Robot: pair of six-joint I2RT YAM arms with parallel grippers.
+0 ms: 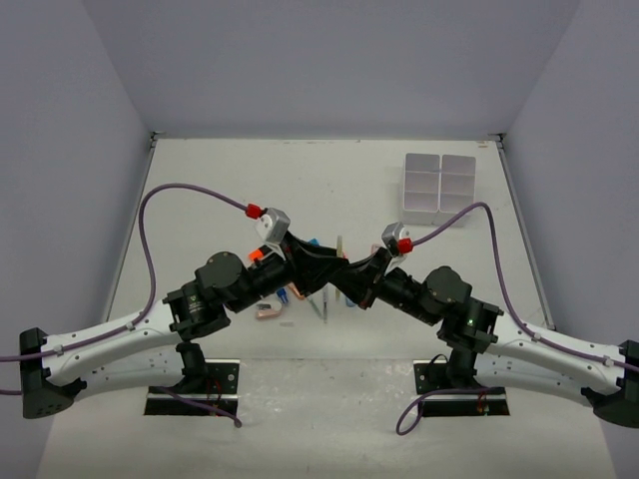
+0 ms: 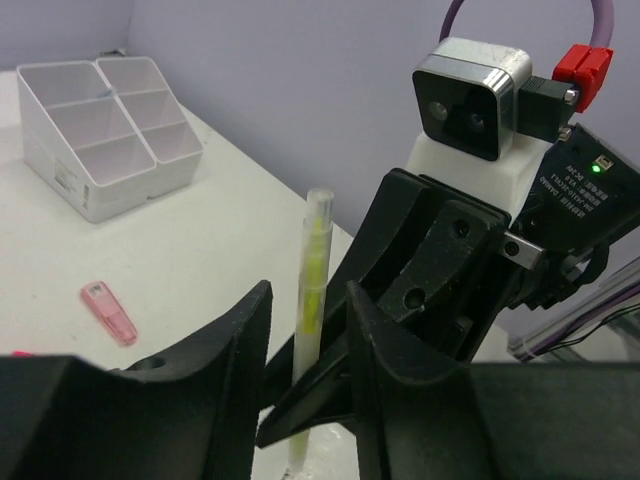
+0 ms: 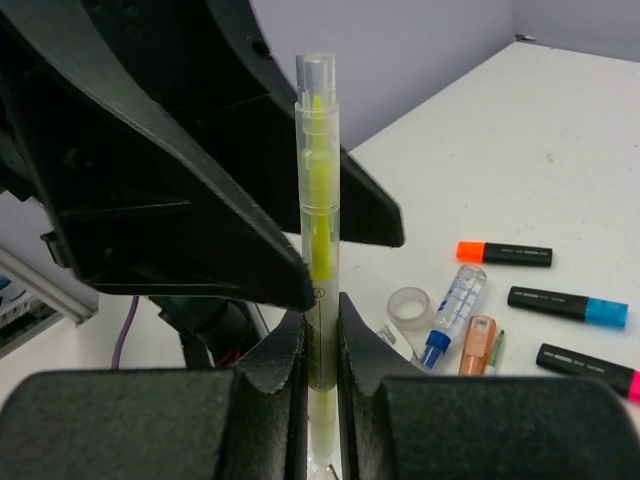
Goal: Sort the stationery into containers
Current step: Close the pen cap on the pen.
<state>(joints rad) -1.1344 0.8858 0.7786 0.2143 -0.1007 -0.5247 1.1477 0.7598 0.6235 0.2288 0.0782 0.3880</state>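
Observation:
A clear pen with a yellow-green core (image 3: 320, 200) stands upright, pinched between the fingers of my right gripper (image 3: 320, 318), which is shut on it. My left gripper (image 2: 308, 298) is open, its jaws standing either side of the same pen (image 2: 316, 290) without pressing it. The two grippers meet at mid-table in the top view, left (image 1: 332, 261) and right (image 1: 351, 271), with the pen (image 1: 340, 244) sticking up between them. The white six-compartment organiser (image 1: 439, 188) stands at the far right and also shows in the left wrist view (image 2: 100, 130).
On the table below lie black highlighters with an orange cap (image 3: 505, 253), a blue cap (image 3: 568, 304) and a pink cap (image 3: 590, 367), a tape roll (image 3: 410, 308), a clear blue-capped bottle (image 3: 452, 312) and a copper piece (image 3: 479, 345). A pink piece (image 2: 108, 312) lies nearer the organiser.

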